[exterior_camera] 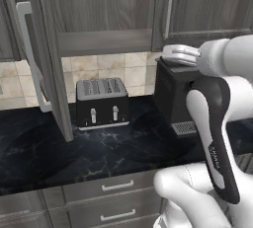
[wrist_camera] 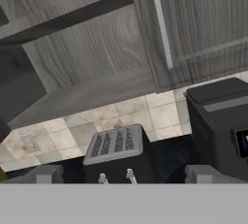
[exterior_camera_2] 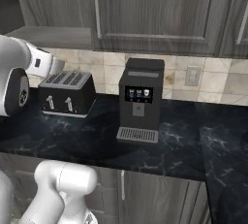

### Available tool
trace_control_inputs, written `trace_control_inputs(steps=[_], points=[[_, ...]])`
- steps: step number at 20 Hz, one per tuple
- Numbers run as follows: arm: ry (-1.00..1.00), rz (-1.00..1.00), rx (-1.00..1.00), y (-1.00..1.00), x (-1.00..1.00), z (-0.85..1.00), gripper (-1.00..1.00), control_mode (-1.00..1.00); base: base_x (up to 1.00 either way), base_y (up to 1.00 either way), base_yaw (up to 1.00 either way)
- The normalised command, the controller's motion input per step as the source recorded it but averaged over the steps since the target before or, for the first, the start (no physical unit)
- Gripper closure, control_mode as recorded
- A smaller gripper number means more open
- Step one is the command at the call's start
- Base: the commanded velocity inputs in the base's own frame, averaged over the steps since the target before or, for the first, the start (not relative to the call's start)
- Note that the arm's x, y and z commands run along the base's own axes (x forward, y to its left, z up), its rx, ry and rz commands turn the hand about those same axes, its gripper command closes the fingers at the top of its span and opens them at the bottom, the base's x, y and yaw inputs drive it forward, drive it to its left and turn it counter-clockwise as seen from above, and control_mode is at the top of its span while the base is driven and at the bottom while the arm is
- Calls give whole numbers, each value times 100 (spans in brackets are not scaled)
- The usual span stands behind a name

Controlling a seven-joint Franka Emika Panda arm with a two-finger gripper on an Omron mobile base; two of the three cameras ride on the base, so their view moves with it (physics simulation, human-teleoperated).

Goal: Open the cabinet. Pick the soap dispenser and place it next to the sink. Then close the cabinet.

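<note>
Upper left: cabinet (exterior_camera: 101,19) door (exterior_camera: 47,59) swung open for reaching inside. Gripper (wrist_camera: 123,175) fingers spread wide, holding nothing.

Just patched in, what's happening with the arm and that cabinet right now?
The cabinet's left door is swung open toward the room, while its right door is shut. The end effector hangs open and empty in front of the open half, above the black toaster on the dark counter, with the coffee machine beside it. No soap dispenser is visible in the part of the cabinet interior that shows, so the pick has not begun.
</note>
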Motion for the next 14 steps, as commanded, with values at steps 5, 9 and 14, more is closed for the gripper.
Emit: trace_control_inputs(steps=[5, 9, 14], points=[[0, 0, -1, 12, -72, 9, -100, -100, 0, 0, 0], [0, 0, -2, 6, -78, 13, -100, -100, 0, 0, 0], [0, 0, -4, 6, -77, 21, -100, -100, 0, 0, 0]])
